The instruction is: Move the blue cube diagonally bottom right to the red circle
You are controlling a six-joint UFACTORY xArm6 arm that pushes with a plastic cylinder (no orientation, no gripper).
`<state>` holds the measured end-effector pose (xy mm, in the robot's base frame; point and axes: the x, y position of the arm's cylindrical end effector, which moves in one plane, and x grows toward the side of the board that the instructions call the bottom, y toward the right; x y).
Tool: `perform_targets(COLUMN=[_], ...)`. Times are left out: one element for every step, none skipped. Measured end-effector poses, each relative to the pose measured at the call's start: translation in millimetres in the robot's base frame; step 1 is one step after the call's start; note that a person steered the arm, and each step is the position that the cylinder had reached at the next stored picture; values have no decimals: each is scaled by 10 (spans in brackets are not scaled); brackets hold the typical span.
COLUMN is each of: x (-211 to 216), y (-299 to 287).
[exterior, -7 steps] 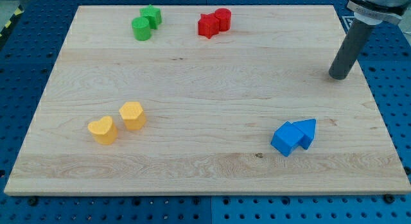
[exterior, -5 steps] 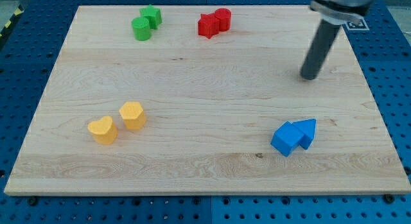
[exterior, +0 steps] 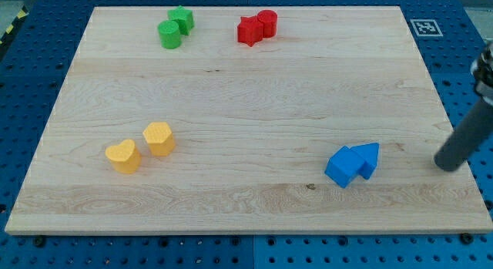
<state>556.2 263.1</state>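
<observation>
The blue cube [exterior: 342, 166] lies at the view's lower right of the wooden board [exterior: 246, 92], touching a blue triangular block [exterior: 370, 157] on its right. The red circle block [exterior: 267, 23] stands at the view's top centre, touching a red star block [exterior: 249, 30] on its left. My tip [exterior: 446, 168] is at the board's right edge, to the right of the blue triangular block and apart from it by some way. It touches no block.
A green circle block [exterior: 169, 35] and a green star block [exterior: 182, 19] stand at the view's top left. A yellow heart block [exterior: 122, 156] and a yellow hexagonal block [exterior: 159, 139] lie at the lower left. A marker tag [exterior: 426, 27] sits off the board's top right corner.
My tip moved from the board's upper right first a little left, then down and right to the right edge beside the blue blocks. No block has moved.
</observation>
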Motion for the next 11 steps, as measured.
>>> perform_targets(x=[391, 417, 411, 275, 28, -237, -430, -435, -443, -550, -629], y=[-472, -826, -1061, -1323, -1323, -1352, -1413, -1633, -1776, -1903, -2121])
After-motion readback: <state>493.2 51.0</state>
